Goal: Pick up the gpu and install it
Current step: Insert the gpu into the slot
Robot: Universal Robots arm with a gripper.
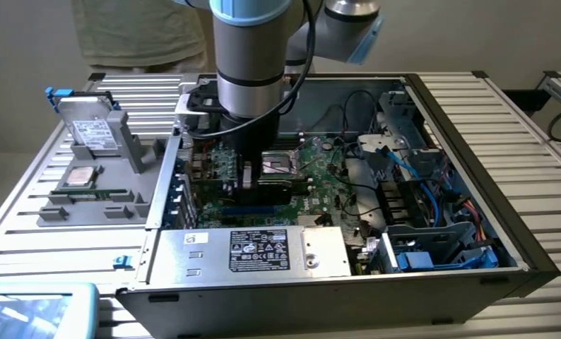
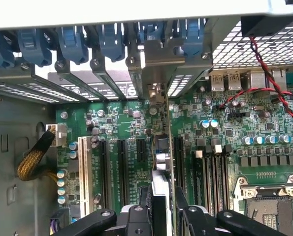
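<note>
The gripper is clamped on the gpu, which stands on edge between its fingers, its silver bracket ahead of them. Beneath it lies the motherboard, with black expansion slots on both sides.

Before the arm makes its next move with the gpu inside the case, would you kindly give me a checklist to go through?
1. Grip: the gpu is clamped in the gripper: ok.
2. Attitude: the card stands upright, edge-on above the motherboard: ok.
3. Its silver bracket sits at the rear slot openings and seems lined up: ok.
4. Card edge seated in a slot: cannot tell.
5. Red wires and braided cable lie apart from the card: ok.
</note>
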